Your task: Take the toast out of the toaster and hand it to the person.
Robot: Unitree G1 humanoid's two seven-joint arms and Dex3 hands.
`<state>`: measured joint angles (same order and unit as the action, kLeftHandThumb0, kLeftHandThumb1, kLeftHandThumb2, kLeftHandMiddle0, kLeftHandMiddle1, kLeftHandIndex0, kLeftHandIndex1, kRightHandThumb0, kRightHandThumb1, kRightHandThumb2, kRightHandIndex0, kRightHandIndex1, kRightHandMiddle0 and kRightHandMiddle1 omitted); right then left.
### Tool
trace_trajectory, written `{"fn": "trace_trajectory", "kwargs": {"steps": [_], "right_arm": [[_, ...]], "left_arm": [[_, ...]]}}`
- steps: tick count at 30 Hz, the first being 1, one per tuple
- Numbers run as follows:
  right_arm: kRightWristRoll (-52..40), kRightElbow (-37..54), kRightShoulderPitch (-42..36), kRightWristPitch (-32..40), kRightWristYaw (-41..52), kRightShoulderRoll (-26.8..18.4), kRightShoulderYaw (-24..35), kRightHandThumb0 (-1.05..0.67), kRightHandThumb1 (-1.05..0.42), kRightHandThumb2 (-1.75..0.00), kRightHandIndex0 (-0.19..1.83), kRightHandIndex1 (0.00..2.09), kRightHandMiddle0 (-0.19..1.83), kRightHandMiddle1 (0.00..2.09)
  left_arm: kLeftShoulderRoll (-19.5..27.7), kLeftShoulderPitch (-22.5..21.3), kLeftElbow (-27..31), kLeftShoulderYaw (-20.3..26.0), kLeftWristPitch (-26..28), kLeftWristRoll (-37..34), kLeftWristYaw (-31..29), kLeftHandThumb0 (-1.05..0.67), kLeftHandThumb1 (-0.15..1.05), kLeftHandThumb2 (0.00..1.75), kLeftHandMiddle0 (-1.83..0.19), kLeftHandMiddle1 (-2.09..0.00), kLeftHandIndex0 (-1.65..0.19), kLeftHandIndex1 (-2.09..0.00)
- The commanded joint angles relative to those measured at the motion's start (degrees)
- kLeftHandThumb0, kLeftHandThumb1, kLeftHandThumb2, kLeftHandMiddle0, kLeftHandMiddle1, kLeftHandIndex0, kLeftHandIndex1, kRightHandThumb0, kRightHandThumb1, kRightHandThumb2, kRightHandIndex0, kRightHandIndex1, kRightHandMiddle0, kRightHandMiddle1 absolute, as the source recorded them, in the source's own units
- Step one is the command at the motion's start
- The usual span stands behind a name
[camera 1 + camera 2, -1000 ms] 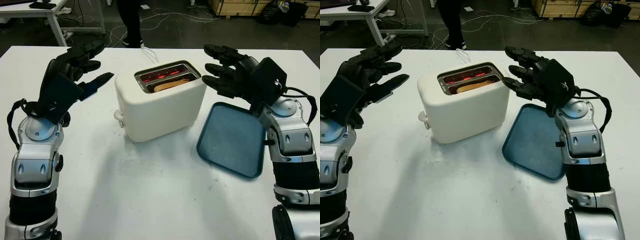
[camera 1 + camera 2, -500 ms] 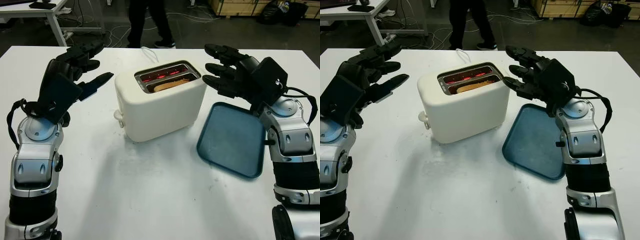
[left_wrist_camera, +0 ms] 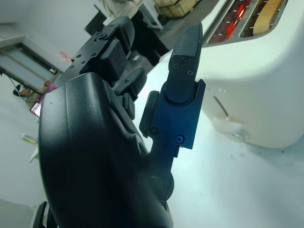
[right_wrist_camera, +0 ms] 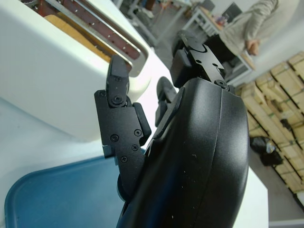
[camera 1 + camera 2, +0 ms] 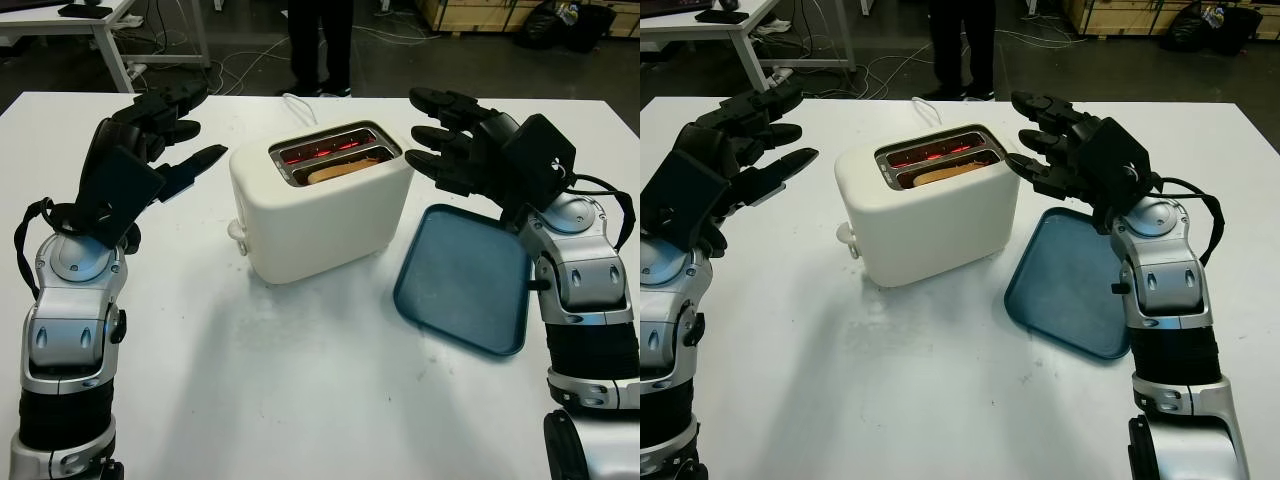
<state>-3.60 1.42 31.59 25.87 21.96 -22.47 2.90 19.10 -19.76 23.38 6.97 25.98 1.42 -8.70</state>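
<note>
Here the cream toaster [image 5: 322, 205] sits mid-table with the toast [image 5: 342, 170] down in its nearer slot, the far slot glowing red. The left hand [image 5: 150, 135] hovers at its 9 o'clock, open and holding nothing, bare table between them. The right hand [image 5: 462, 150] hangs open at 3 o'clock, just beside the toaster's top edge, above the blue tray [image 5: 465, 280]. A person [image 5: 322, 45] stands past the table's far edge at 12 o'clock
</note>
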Motion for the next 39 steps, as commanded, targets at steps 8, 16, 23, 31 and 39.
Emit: {"fn": "trace_trajectory", "kwargs": {"steps": [8, 16, 23, 31, 39], "right_arm": [[-0.33, -0.06, -0.09, -1.20, -0.08, -0.09, 0.22, -0.23, -0.92, -0.28, 0.02, 0.58, 0.32, 0.01], [-0.03, -0.05, 0.21, -1.14, -0.17, -0.10, -0.12, -0.24, -0.92, -0.28, 0.00, 0.63, 0.32, 0.02], [0.01, 0.97, -0.23, -0.27, -1.05, 0.66, -0.26, -0.25, -0.92, -0.27, 0.01, 0.66, 0.33, 0.02], [-0.13, 1.74, -1.57, -1.63, -1.47, 0.68, -0.03, -0.24, -0.92, -0.30, 0.00, 0.65, 0.33, 0.02], [-1.13, 2.53, -2.79, -1.18, -2.79, 2.39, 1.25, -0.28, -0.92, -0.30, 0.00, 0.59, 0.32, 0.01]], "left_arm": [[-0.35, -0.37, 0.13, 0.27, -0.27, -0.58, -0.21, -0.46, 0.92, 0.04, -0.14, -0.81, -0.50, 0.00], [-0.10, -0.38, 0.17, 0.38, -0.08, -0.62, -0.46, -0.45, 0.92, 0.04, -0.14, -0.81, -0.50, 0.00], [-0.13, -0.32, 0.04, 0.39, -0.35, -0.35, -0.51, -0.46, 0.92, 0.03, -0.15, -0.81, -0.51, -0.01], [-0.71, -0.14, 0.13, 0.47, -0.05, -0.87, -0.55, -0.46, 0.92, 0.03, -0.13, -0.81, -0.50, 0.00], [-1.43, 0.18, 0.61, 0.24, -0.18, -0.50, -0.24, -0.46, 0.92, 0.03, -0.12, -0.83, -0.50, 0.00]]}}
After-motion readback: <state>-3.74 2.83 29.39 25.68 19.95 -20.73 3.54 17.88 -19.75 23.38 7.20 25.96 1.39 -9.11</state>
